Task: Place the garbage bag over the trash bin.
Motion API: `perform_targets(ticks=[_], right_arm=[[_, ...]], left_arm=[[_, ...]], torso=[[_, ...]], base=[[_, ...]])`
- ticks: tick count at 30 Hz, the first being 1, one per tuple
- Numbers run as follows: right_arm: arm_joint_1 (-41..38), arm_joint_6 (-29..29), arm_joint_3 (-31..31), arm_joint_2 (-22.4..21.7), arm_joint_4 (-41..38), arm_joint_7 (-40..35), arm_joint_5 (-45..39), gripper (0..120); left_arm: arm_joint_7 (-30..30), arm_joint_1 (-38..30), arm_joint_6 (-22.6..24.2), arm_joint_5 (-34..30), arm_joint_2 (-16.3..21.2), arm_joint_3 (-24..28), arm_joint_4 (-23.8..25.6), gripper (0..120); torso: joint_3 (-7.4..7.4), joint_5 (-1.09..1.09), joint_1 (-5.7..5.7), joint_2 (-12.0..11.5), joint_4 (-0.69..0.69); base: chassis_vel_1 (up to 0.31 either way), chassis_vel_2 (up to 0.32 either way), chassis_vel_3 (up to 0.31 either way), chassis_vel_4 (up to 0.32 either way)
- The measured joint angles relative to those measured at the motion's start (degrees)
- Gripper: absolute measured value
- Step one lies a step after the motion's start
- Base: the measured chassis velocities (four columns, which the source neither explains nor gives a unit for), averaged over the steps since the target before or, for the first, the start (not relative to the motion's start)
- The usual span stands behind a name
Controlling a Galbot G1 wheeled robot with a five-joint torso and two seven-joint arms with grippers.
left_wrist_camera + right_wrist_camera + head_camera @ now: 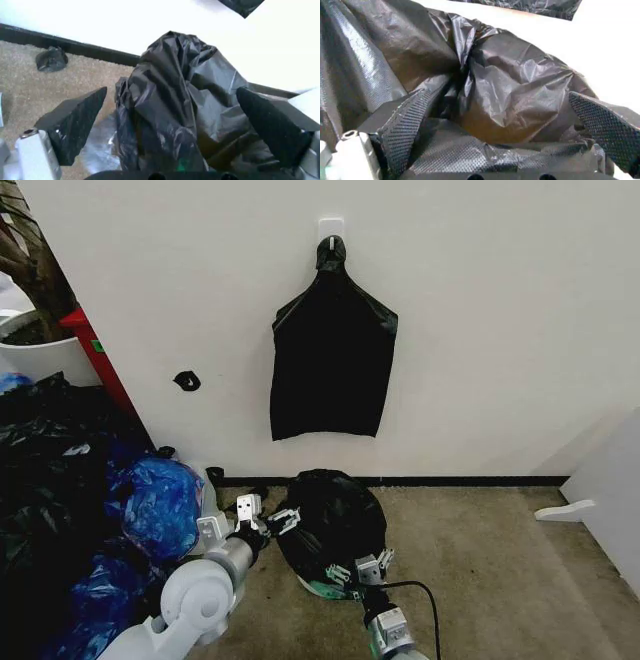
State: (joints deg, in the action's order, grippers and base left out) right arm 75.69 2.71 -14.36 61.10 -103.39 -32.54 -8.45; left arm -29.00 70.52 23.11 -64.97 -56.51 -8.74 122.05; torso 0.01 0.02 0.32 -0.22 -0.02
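Garbage bag (333, 520) between both open tools, left (264, 516) and right (362, 569).

Glossy, crinkled plastic garbage bag (330, 520) on rough matt carpet (500, 580)

The garbage bag (332, 515), black, glossy and full of wrinkles, covers the trash bin (322, 588) like a dome. From the bin, only a pale greenish base edge shows on the carpet near the wall.

The head camera looked forward and down at floor and wall; both wrist cameras sat close — each facing the same crinkly, glossy black plastic garbage bag (333, 523) between its own jaws.
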Motion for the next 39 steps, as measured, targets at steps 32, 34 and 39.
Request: perform_targets(ticks=[32,34,39], right_arm=[[5.69,10.02,8.89,-3.11,-19.72,3.43,2.18,100],[5.69,10.00,9.13,-3.08,-19.85,3.36,2.30,100],[5.80,9.99,9.46,-2.95,-19.96,3.30,2.67,100]], left_arm=[[20.11,6.78,-30.42,43.64,1.01,1.17,-16.85,100],[20.43,7.06,-31.34,44.50,0.62,1.40,-18.24,100],[21.08,7.22,-33.26,44.74,-0.34,1.15,-18.93,100]], torso=[[0.00,-0.01,0.01,-0.02,0.00],[0.01,-0.01,0.01,-0.02,0.00],[0.00,-0.01,0.01,-0.02,0.00]], base=[[0.000,0.000,0.000,0.000],[0.000,0.000,0.000,0.000],[0.000,0.000,0.000,0.000]])
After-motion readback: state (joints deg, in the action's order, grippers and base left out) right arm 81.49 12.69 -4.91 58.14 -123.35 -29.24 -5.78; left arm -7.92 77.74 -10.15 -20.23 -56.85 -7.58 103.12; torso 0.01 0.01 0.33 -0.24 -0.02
